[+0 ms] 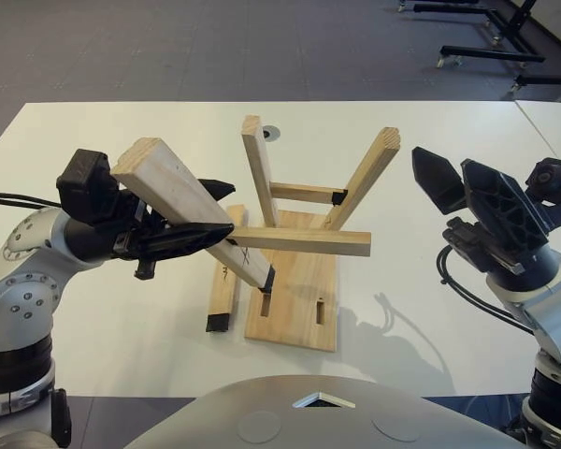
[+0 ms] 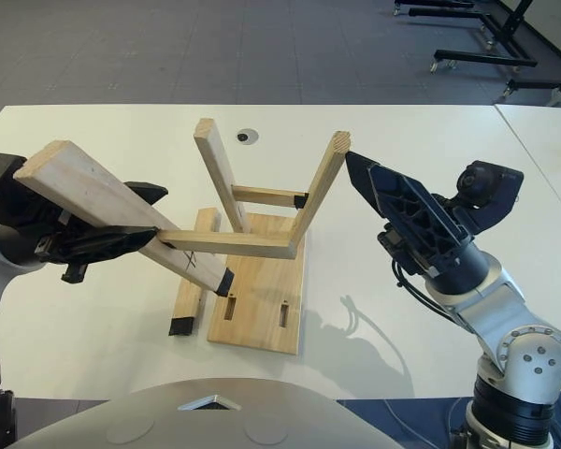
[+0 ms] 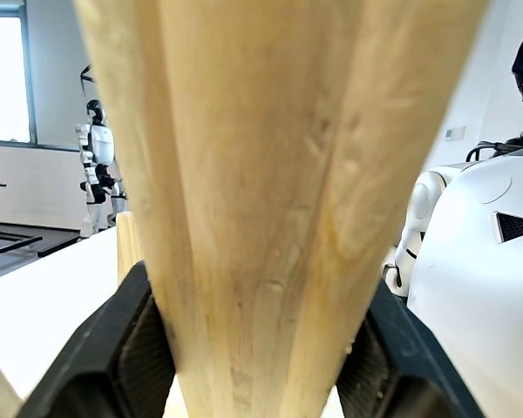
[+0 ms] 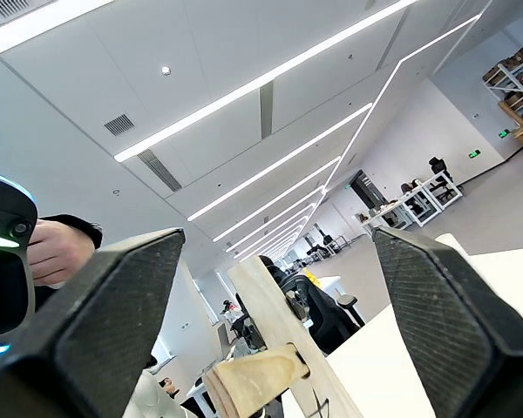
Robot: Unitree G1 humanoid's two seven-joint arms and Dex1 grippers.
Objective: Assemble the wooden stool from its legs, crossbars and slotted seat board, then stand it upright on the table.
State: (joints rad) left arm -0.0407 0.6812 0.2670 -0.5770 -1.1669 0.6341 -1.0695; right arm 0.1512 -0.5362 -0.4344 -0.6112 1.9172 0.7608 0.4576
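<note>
White table [image 1: 93,150]. Round grommet [image 1: 270,133] near its far edge, about mid-width. Second table [image 1: 556,117] butts against its right edge. Black frames [image 1: 491,53] on grey floor [image 1: 168,47], past far right corner.

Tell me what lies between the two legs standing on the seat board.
A crossbar joins the left leg and the right leg above the seat board; the left eye view shows it.

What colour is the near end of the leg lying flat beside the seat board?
Black tip on pale wood; the left eye view shows it best.
</note>
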